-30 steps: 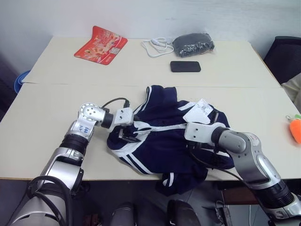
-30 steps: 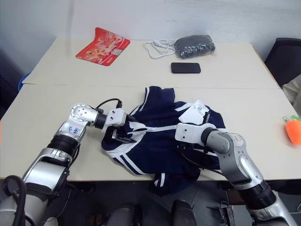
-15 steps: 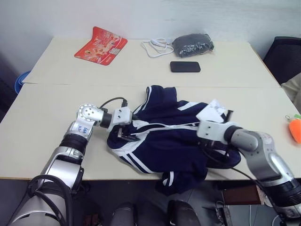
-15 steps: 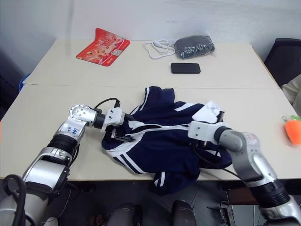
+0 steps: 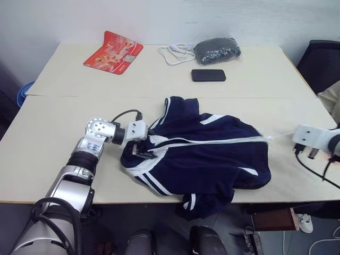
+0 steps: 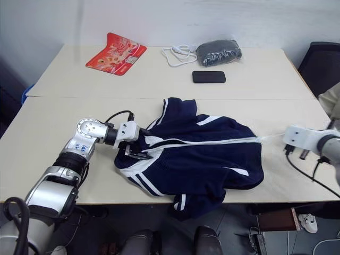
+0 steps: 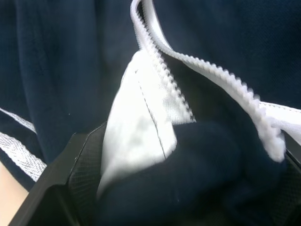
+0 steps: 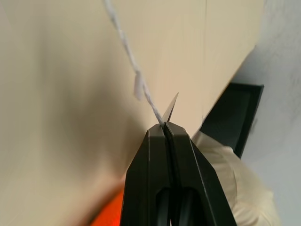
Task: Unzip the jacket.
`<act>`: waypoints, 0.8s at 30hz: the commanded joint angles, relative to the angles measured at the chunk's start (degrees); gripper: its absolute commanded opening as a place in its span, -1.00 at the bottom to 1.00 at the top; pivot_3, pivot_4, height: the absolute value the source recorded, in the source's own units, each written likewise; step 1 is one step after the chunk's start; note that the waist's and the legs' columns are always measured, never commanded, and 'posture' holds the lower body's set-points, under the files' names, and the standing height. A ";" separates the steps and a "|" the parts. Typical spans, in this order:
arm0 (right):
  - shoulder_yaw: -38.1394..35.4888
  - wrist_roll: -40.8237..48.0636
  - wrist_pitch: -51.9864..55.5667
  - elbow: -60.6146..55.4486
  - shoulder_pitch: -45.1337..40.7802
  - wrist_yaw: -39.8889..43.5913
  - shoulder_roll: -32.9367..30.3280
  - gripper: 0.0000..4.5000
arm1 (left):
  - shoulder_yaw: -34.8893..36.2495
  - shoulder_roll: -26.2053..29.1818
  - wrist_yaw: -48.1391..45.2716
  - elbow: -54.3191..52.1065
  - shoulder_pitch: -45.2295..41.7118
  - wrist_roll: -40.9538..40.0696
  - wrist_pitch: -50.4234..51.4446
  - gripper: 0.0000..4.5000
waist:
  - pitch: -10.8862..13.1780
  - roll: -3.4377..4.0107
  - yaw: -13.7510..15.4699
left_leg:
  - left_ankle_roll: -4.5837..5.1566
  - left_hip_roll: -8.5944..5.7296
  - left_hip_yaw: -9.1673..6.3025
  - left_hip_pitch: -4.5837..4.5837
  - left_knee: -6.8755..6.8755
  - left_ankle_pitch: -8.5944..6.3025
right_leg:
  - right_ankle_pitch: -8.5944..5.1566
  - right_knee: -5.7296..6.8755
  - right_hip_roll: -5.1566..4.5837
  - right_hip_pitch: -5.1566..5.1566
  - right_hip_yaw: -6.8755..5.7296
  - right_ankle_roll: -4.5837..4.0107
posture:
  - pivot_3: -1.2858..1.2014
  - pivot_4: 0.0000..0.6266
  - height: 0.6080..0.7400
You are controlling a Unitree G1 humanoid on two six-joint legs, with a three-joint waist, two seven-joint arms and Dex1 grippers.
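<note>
The navy jacket [image 5: 207, 159] lies spread across the near table, its white zipper line [image 5: 212, 142] running left to right. My left gripper [image 5: 143, 154] is at the collar end, its jaws standing wide, closed on bunched white-trimmed collar fabric [image 7: 136, 136] beside the zipper teeth. My right gripper [image 8: 164, 126] is out past the jacket's right edge, above bare tabletop, shut on a thin white cord [image 6: 272, 137]. The cord stretches taut from the zipper's right end to its fingertips.
On the far table lie a red packet [image 5: 113, 51], a white cable [image 5: 178, 52], a dark grey speckled bundle [image 5: 217, 50] and a black phone [image 5: 208, 75]. A black chair [image 5: 321, 64] and beige cloth [image 5: 332, 95] sit at the right edge.
My right gripper has swung far to the right with the cord, and the jacket's right side stretched out flat after it. The paper tag on the jacket is gone from sight. My left gripper stayed put.
</note>
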 commanded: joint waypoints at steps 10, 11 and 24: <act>0.29 12.43 -6.83 5.03 -8.71 9.60 3.97 -0.99 | 0.23 0.99 0.83 -0.06 1.79 1.12 3.36 0.94 | -0.07 0.21 -0.64 | -0.01 0.04 -0.04 0.04 -0.02 0.01 | 0.00 -0.03 0.04 0.07 -0.04 0.00 | 0.03 -0.52 1.00; 0.08 14.85 -5.03 2.51 -8.07 12.43 5.25 -0.99 | 0.70 0.99 0.61 -0.56 1.88 0.56 4.48 0.94 | -0.07 0.21 -0.76 | -0.02 0.04 -0.04 0.04 -0.02 0.01 | 0.00 -0.03 0.04 0.07 -0.04 0.01 | 0.03 -0.52 1.00; -4.57 33.07 14.56 -5.99 -8.89 41.89 -1.01 0.59 | 10.23 15.00 -10.18 -25.21 8.76 -13.28 33.79 1.00 | 0.07 0.36 -0.41 | 0.02 -0.02 -0.12 -0.18 -0.01 0.00 | 0.01 -0.05 -0.01 -0.11 -0.08 0.02 | 0.03 -0.52 1.00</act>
